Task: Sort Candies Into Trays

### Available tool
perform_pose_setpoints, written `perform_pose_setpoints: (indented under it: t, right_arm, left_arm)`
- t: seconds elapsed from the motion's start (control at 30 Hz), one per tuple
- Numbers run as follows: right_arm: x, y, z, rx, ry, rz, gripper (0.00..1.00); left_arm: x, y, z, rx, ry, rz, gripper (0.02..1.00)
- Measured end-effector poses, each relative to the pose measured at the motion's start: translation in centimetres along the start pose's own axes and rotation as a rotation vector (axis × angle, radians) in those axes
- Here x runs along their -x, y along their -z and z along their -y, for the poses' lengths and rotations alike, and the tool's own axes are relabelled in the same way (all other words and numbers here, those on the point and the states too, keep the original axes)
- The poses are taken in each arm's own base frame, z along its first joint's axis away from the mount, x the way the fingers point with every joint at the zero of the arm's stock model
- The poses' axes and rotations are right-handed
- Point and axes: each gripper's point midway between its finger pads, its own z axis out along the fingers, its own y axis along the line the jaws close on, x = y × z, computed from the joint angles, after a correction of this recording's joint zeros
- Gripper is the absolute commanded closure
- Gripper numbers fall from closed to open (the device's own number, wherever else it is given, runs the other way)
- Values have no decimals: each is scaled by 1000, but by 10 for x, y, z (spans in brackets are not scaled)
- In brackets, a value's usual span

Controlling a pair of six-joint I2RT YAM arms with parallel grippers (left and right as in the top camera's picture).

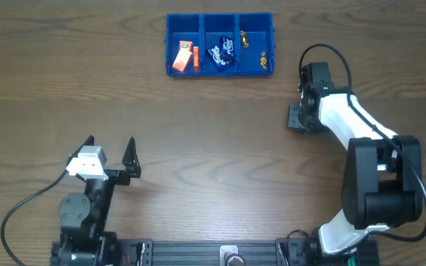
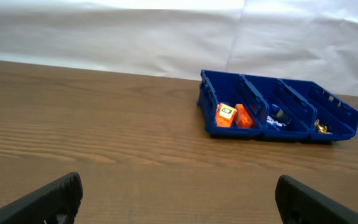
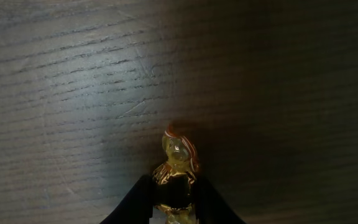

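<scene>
Desk (top view): brown wood-grain desk [image 1: 65,74] under both arms.
Tray (top view): blue three-bin tray [image 1: 220,15] at the far middle, its long axis running across the view.
Bins (top view): orange candies [image 1: 184,56] in the left bin, dark blue wrapped candies [image 1: 222,52] in the middle, small gold candies [image 1: 263,53] in the right.
Left pincer (top view): left pincer [image 1: 111,151] near its base, well apart from the tray, fingers spread wide with nothing between them.
Right pincer (top view): right pincer [image 1: 296,118] to the right of the tray and nearer the arms; its load is hidden under the wrist.
Backdrop (left wrist view): white sheet [image 2: 104,37] behind the desk's far edge.
Tray (left wrist view): seen at an angle; the orange candies are plain, the other bins' contents partly hidden by the dividers.
Fingers (left wrist view): both cut off by the frame, wide apart, bare desk between.
Candy (right wrist view): gold candy [image 3: 178,155] pinched between the right pincer's two fingers. Its long axis lies in line with the fingers, and its reddish twisted end points away from the pincer. Its near end shows between the fingers.
Shadow (right wrist view): half the desk is dark; I cannot tell whether the candy touches the wood.
</scene>
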Motion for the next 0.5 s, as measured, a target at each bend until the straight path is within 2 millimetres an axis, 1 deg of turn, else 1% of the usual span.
perform_pose_setpoints:
  t: [0.17, 0.27, 0.33, 0.37, 0.43, 0.47, 0.5]
  right_arm:
    - [1, 0, -3, 17, 0, 5, 840]
    - [1, 1, -10, 42, 8, 6, 842]
    - [1, 6, -19, 60, 27, 14, 842]
    - [2, 12, -25, 72, 40, 28, 842]
    - [8, 32, -36, 95, 66, 70, 842]
    - [14, 47, -43, 110, 82, 102, 842]
    - [26, 66, -52, 128, 96, 152, 842]
  left_arm:
    - [0, 0, 0, 0, 0, 0, 20]
    - [0, 0, 0, 0, 0, 0, 20]
    - [0, 0, 0, 0, 0, 0, 20]
    - [0, 0, 0, 0, 0, 0, 20]
    - [0, 0, 0, 0, 0, 0, 20]
    - [0, 0, 0, 0, 0, 0, 20]
    - [0, 0, 0, 0, 0, 0, 20]
